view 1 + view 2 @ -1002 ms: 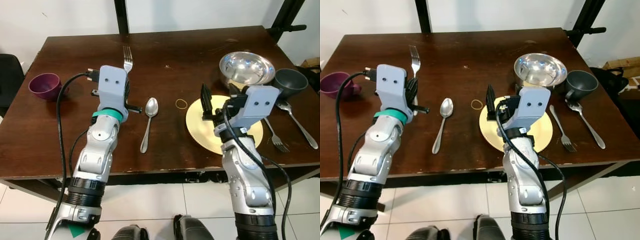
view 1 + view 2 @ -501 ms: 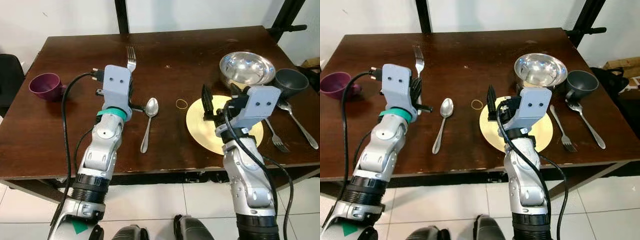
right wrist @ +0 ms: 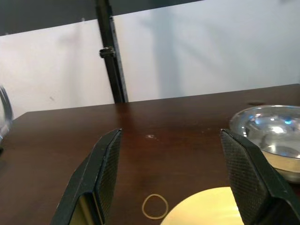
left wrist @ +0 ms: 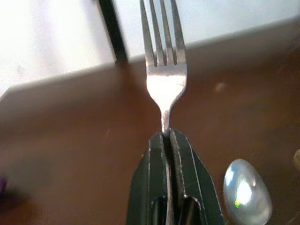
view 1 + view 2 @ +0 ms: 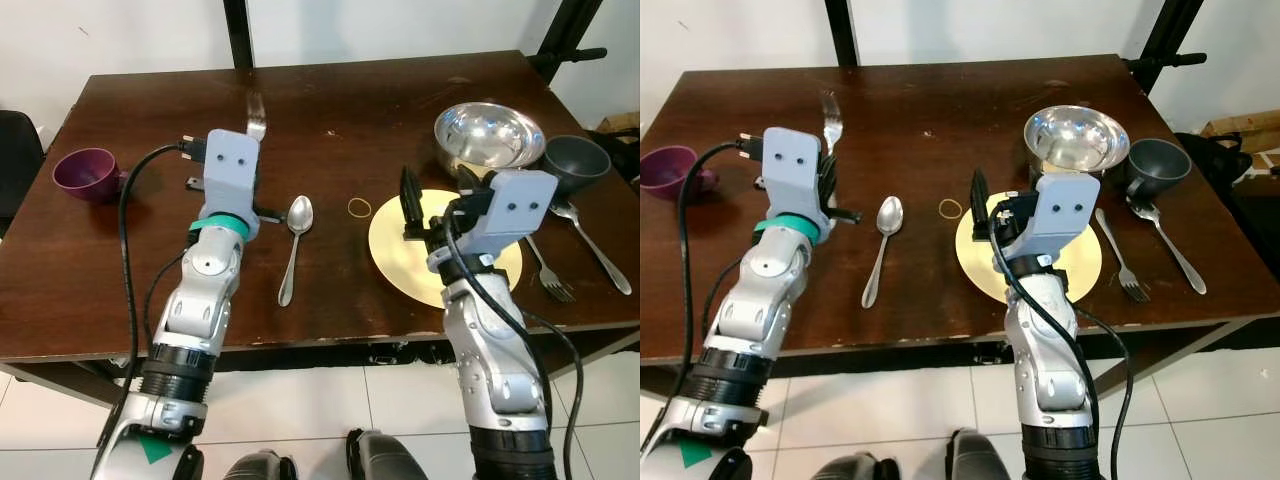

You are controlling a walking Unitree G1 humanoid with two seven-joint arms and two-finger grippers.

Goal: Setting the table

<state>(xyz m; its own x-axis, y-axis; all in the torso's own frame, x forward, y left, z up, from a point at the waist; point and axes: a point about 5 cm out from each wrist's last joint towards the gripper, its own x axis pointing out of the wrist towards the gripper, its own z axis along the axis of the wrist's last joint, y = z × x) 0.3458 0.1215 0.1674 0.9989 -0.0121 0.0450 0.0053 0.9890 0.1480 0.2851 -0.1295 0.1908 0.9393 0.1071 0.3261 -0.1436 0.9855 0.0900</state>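
Right, my left gripper (image 4: 166, 140) has its two black fingers pinched tight on the handle of a fork (image 4: 163, 65), and the tines stick out past the fingertips, pointing toward the far edge of the table (image 5: 130, 290). From the head view I see that fork's head (image 5: 256, 106) poking out above the left wrist housing, over the left half of the dark wood. My right gripper (image 3: 171, 183) is spread wide with nothing between the fingers, hanging over the yellow plate (image 5: 395, 255). Just to the right of my left wrist a spoon (image 5: 294, 243) lies on the wood, bowl away from me. Between spoon and plate sits a small rubber band (image 5: 359, 207). Behind the plate is the steel bowl (image 5: 489, 135), touching or nearly touching the plate's far edge, I can't tell which. A dark grey mug (image 5: 576, 160) stands beside the bowl, with a second fork (image 5: 549, 273) and a second spoon (image 5: 590, 243) lying right of the plate. Over at the far left there's a purple cup (image 5: 85, 173).
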